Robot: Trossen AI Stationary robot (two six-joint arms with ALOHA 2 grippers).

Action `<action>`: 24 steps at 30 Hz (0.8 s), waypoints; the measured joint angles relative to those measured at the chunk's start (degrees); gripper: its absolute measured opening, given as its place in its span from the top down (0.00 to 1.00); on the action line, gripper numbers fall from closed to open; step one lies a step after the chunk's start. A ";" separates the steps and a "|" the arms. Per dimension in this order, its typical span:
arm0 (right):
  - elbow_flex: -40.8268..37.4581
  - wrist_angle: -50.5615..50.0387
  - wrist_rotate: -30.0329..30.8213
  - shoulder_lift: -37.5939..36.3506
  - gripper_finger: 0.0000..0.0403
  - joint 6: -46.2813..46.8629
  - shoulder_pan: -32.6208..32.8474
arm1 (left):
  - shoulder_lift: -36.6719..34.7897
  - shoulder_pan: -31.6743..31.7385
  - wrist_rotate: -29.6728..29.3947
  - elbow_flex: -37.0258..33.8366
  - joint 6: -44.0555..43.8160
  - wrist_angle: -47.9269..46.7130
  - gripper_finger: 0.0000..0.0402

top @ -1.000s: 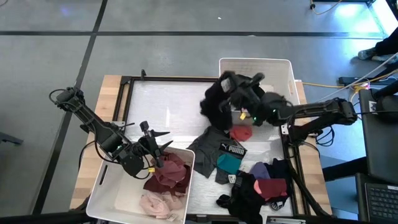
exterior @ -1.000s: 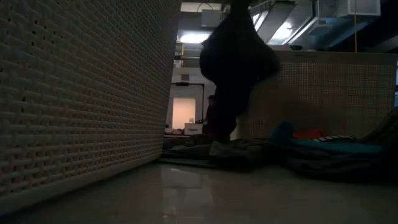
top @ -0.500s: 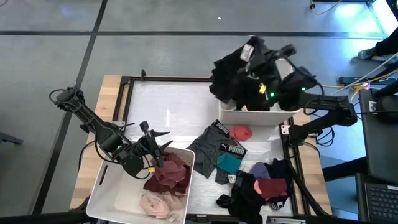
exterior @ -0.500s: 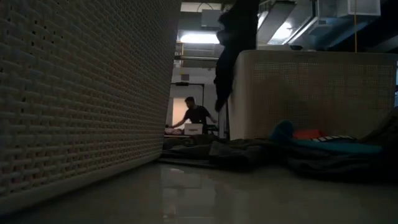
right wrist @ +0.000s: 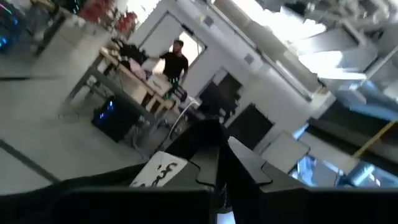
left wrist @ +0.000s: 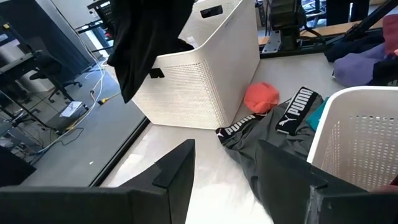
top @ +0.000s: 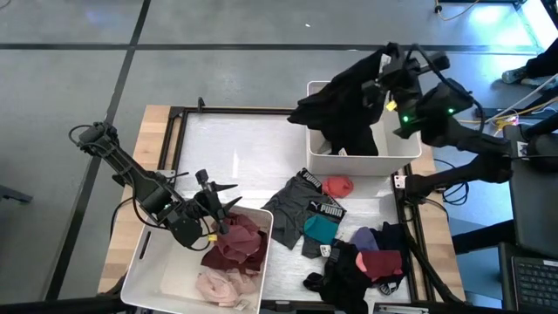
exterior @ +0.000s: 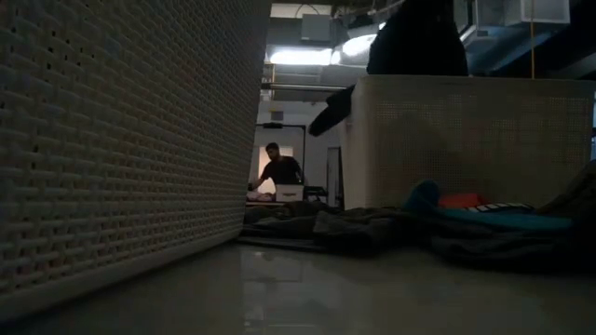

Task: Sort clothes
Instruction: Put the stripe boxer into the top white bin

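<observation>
Black fabric hung in a loose bundle from the right gripper (top: 386, 80), which was raised above the far white bin (top: 404, 148) at the right side of the table (top: 227, 148); its fingers were pinched together on the top of this black garment (top: 344, 118), and the cloth draped down over the bin's near-left wall and into its opening. In the low view the same dark garment (exterior: 410, 42) showed above the bin's perforated wall (exterior: 484, 140), with one flap sticking out past the bin's left corner. In front of that bin, the rest of the clothes lay spread on the table: a grey Puma garment (top: 301, 208), a small red piece (top: 338, 186) just beside it, a teal one (top: 321, 228), and a dark heap with purple and maroon pieces (top: 370, 253) near the table's front right corner. The left gripper (top: 212, 194) hung at the far rim of the near white bin (top: 148, 262) at the front left, its fingers (left wrist: 174, 171) spread apart with nothing between them. Inside that bin lay a maroon garment (top: 237, 244) and a pink one (top: 225, 286). The left wrist view looked across the table at the far bin (left wrist: 205, 74), the red piece (left wrist: 261, 96) and the grey Puma garment (left wrist: 273, 124). A person (exterior: 277, 170) stood in the room behind the table.
</observation>
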 joint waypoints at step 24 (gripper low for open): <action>-12.75 -74.01 -34.87 -2.03 0.95 69.03 -17.77 | 0.00 0.01 0.00 0.00 -0.06 0.05 0.61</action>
